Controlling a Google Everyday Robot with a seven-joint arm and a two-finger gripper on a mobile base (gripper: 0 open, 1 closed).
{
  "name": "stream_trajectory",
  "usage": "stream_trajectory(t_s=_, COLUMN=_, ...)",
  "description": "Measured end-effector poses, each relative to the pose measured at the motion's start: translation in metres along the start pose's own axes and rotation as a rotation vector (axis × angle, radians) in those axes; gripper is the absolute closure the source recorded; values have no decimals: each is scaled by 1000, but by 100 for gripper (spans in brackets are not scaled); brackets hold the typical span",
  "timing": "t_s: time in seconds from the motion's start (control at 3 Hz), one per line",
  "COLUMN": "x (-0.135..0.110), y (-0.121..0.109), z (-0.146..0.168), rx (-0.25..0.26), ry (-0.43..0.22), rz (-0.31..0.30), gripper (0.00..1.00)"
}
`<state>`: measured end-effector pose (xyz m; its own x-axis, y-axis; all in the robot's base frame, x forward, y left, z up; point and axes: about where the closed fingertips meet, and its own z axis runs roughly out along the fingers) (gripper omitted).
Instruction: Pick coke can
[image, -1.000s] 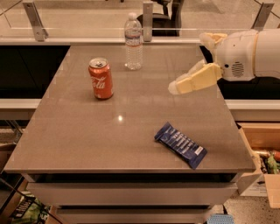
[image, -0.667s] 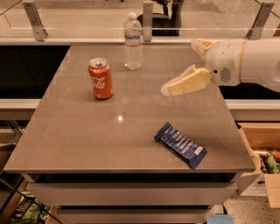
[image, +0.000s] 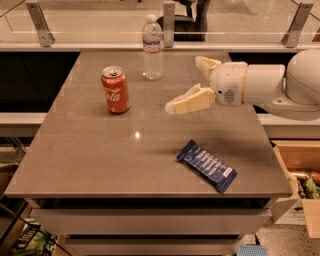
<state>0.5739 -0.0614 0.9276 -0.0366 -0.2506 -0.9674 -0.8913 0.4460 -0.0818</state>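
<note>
Since the earlier views, the gripper (image: 184, 84) has travelled toward the picture's left across the tabletop (image: 100, 150), narrowing its gap to the coke can (image: 115, 90), which we find unmoved. We show the can standing upright on the far-left part of the tabletop, its long axis vertical, silver top and pull tab facing up and its white script facing the camera. The fingers (image: 192, 100) are spread apart with nothing between them: one reaches forward and low toward the can, the other sits farther back and higher in the picture. From the fingers, the can lies to the picture's left at about the same depth, still apart from them, with bare tabletop between. We note the water bottle (image: 152, 47) just behind and to the right of the can, near the line of approach. The blue snack bar (image: 206, 165) lies flat nearer the front edge, well apart from that line. We judge that the coming move turns on continuing leftward until the upright can stands between the fingers, passing in front of the bottle.
</note>
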Motion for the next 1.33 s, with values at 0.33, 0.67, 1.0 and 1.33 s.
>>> stream_trajectory(t_s=0.33, x=10, y=3, z=31, rx=-53, ry=-42, rz=19, gripper=0)
stream_trajectory(t_s=0.67, x=15, y=5, z=55, rx=-100, ry=-71, rz=28, gripper=0)
stream_trajectory(t_s=1.0, x=15, y=7, z=73, rx=-140, ry=-89, rz=29, gripper=0)
stream_trajectory(t_s=1.33, x=11, y=11, z=92, rx=-186, ry=-106, rz=20, gripper=0)
